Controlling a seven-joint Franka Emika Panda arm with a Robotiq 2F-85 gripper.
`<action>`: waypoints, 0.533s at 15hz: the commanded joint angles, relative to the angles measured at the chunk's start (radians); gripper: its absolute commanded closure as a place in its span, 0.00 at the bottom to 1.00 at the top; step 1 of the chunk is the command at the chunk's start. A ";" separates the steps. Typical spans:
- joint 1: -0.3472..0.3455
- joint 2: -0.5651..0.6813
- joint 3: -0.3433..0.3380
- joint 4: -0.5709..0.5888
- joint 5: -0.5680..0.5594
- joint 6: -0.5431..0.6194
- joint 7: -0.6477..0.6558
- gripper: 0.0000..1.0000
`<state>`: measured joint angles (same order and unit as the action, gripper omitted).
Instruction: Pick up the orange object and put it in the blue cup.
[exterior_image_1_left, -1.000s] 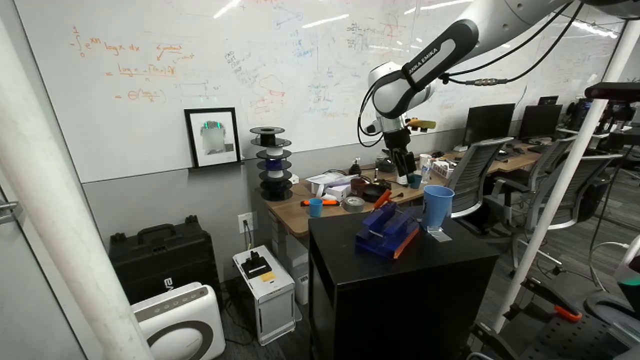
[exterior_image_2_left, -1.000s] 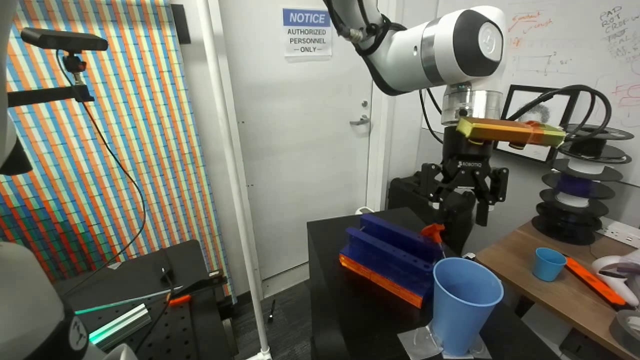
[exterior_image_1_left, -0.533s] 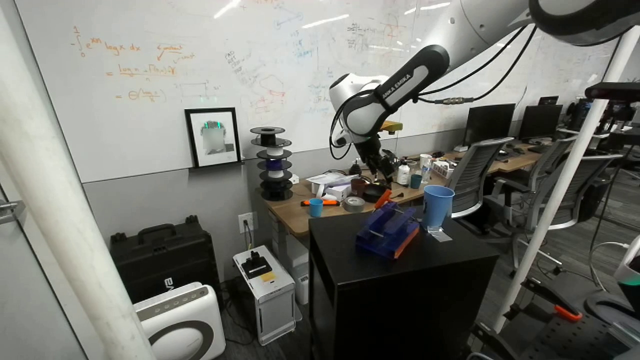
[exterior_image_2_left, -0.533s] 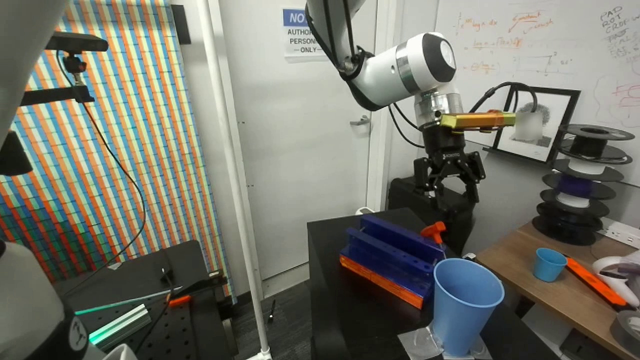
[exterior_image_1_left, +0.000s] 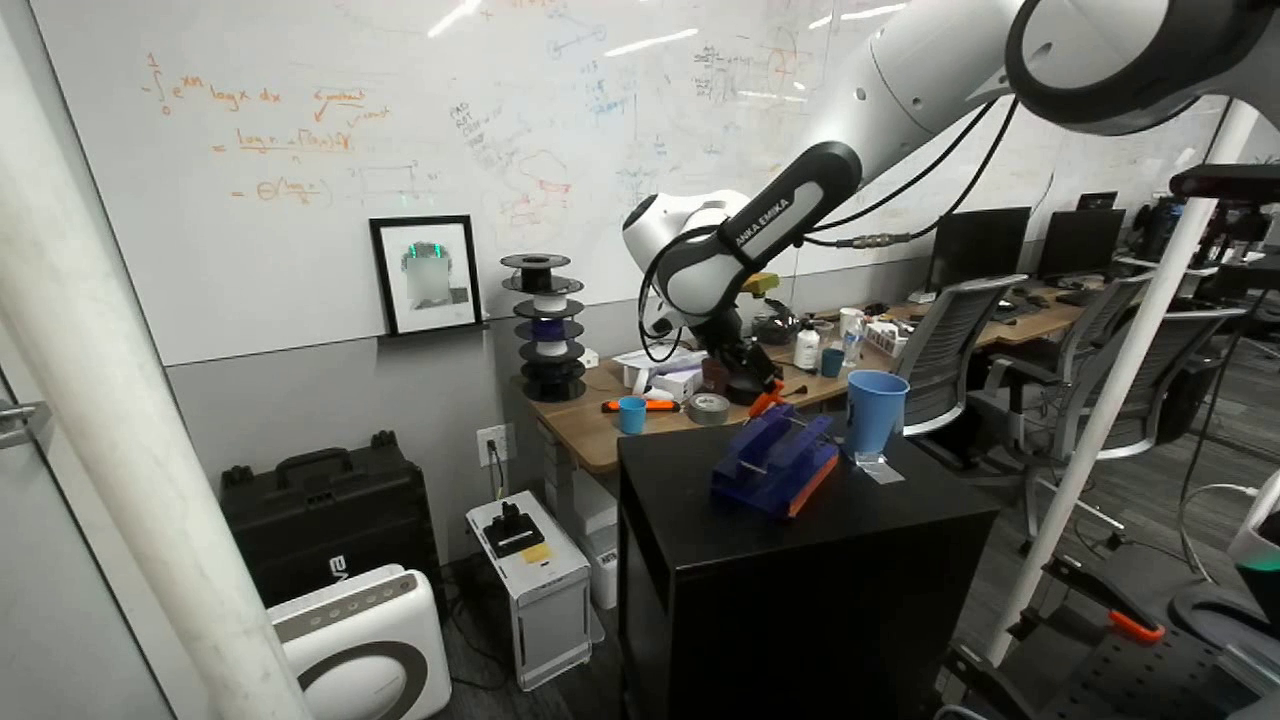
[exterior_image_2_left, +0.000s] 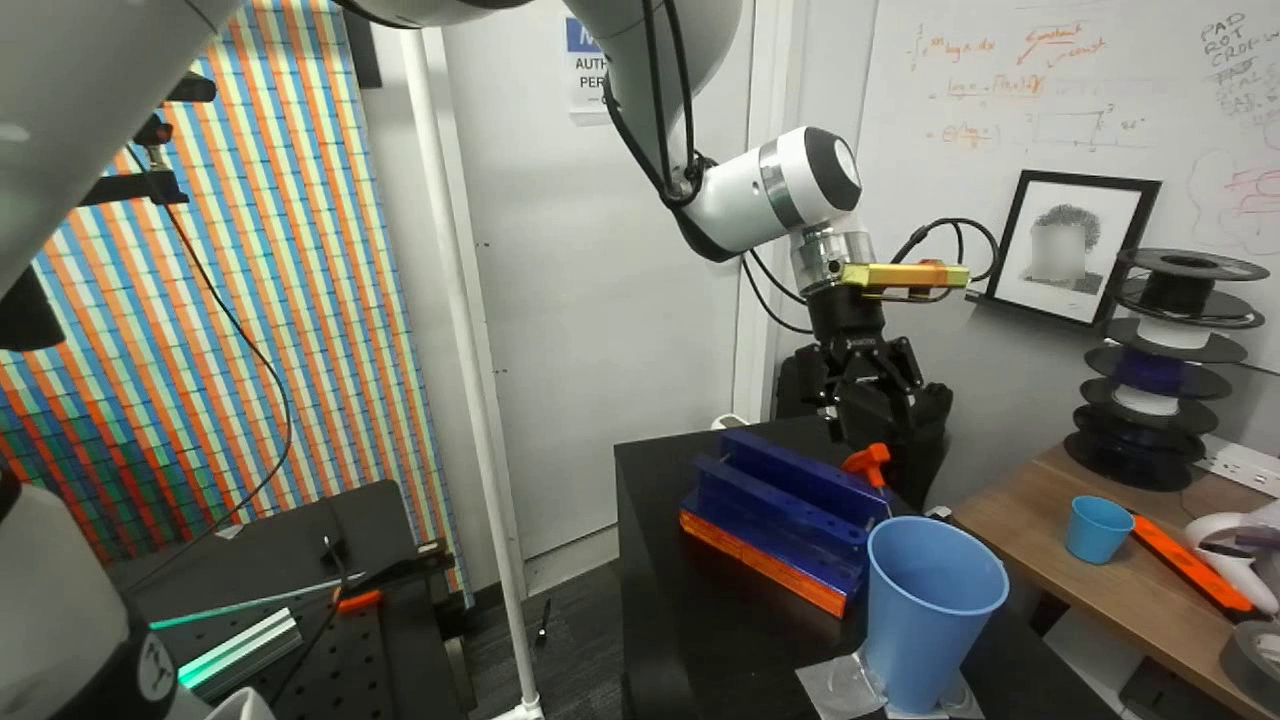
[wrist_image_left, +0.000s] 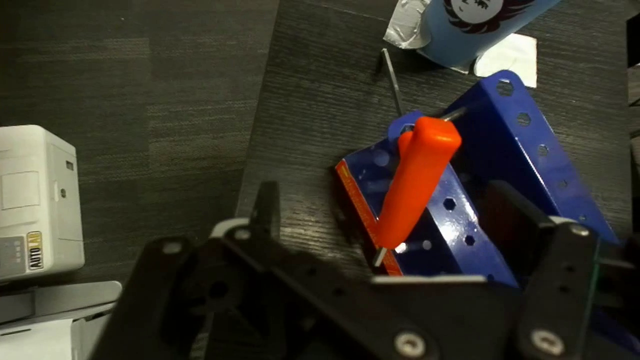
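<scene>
The orange object (wrist_image_left: 415, 185) is an orange-red T-handle with a thin metal shaft, seated at one end of the dark blue holder (wrist_image_left: 520, 145). It also shows in both exterior views (exterior_image_1_left: 767, 397) (exterior_image_2_left: 868, 462). My gripper (wrist_image_left: 387, 195) is open, with one finger on each side of the handle in the wrist view and nothing held. In an exterior view the gripper (exterior_image_2_left: 872, 415) is just above the handle; in an exterior view its tips (exterior_image_1_left: 765, 378) overlap the handle's top. The light-blue cup (exterior_image_2_left: 925, 620) stands upright beside the holder, also in view here (exterior_image_1_left: 872, 415) and in the wrist view (wrist_image_left: 460, 42).
The holder and cup stand on a black cabinet (exterior_image_1_left: 700, 530); clear tape (exterior_image_1_left: 878, 468) lies at the cup's base. A wooden desk (exterior_image_1_left: 580, 425) behind carries a small blue cup (exterior_image_1_left: 631, 414), a tape roll (exterior_image_1_left: 708, 408) and clutter. A white pole (exterior_image_2_left: 455, 260) stands nearby.
My gripper has come down and shifted leftward in both exterior views, tilting as it nears the orange handle. It stays open. The handle, holder and cup have not moved.
</scene>
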<state>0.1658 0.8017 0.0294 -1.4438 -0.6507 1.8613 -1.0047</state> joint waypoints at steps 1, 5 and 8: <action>0.020 0.033 -0.006 0.042 -0.026 -0.069 0.027 0.00; 0.025 0.039 -0.013 0.027 -0.075 -0.048 0.098 0.27; 0.023 0.041 -0.007 0.027 -0.104 -0.053 0.139 0.43</action>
<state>0.1721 0.8311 0.0289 -1.4432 -0.7164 1.8291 -0.9082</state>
